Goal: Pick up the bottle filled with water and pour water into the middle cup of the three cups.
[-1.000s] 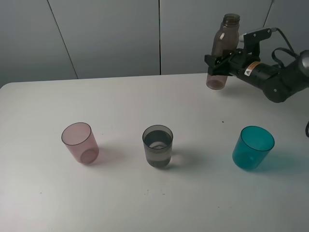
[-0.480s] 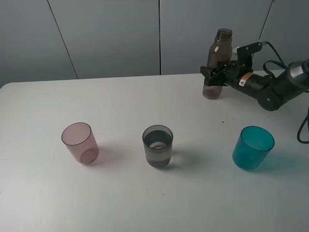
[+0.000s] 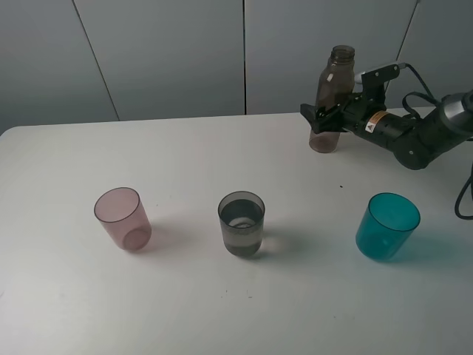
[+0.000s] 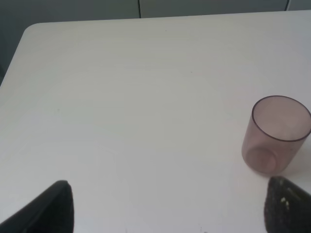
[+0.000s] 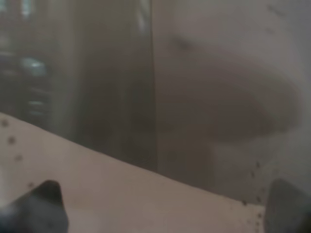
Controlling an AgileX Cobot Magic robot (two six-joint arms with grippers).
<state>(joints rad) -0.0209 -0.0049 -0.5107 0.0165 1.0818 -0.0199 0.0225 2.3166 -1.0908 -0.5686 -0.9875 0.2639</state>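
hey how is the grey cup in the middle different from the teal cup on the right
The grey cup is smoky and see-through, and holds some water; the teal cup is a bright blue-green and looks empty. The grey cup stands in the middle of the row, with the pink cup on its other side; the teal cup stands at the right end. Both are upright, alike in size and tapered shape, and apart from either pincer.

The 3 cups stand in a row on the table (image 3: 185,310), the middle cup (image 3: 242,224) between 2 others. The bottle (image 3: 330,100) stands upright behind them, far right, within the right gripper (image 3: 319,121).
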